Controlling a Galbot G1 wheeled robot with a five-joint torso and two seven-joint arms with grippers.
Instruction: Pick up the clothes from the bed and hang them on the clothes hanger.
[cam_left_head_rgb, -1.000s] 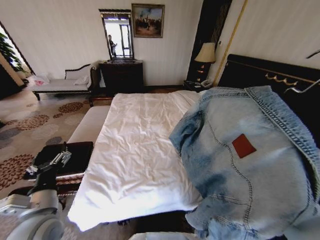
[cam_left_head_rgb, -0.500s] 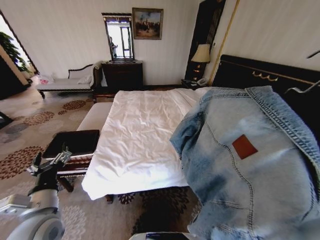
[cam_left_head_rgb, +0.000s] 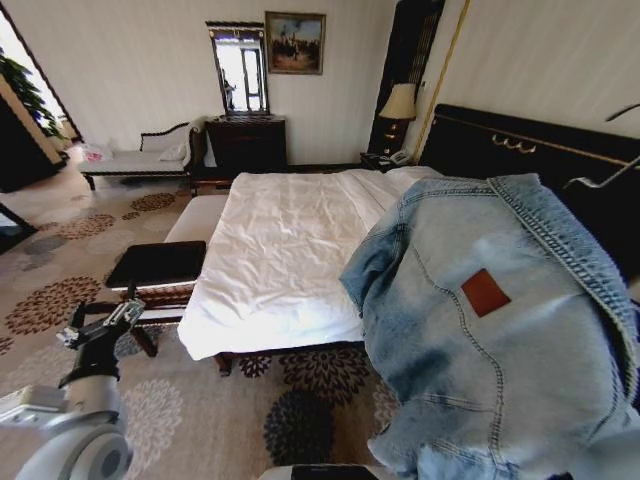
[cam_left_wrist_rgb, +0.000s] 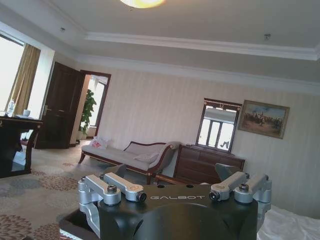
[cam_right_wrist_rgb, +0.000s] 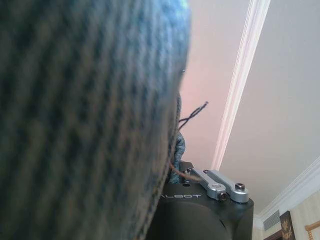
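My right gripper (cam_right_wrist_rgb: 176, 167) pinches the denim jacket (cam_left_head_rgb: 490, 330) aloft beside the bed (cam_left_head_rgb: 280, 250); my left gripper (cam_left_head_rgb: 100, 325) hangs spread.

You face pale striped walls, a framed painting (cam_left_head_rgb: 295, 42), a mirror (cam_left_head_rgb: 238, 68) above a dark dresser (cam_left_head_rgb: 247, 146), a chaise (cam_left_head_rgb: 142, 160), a lit lamp (cam_left_head_rgb: 400, 102) (beside the headboard), and floral-patterned carpet (cam_left_head_rgb: 60, 300).

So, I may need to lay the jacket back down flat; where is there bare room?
The white bed is bare from its foot edge up toward the pillows, bordered by the dark bench on one side and the raised denim jacket on the other. The patterned carpet before the bed's foot is bare. Crowded: the jacket blocks the headboard side.
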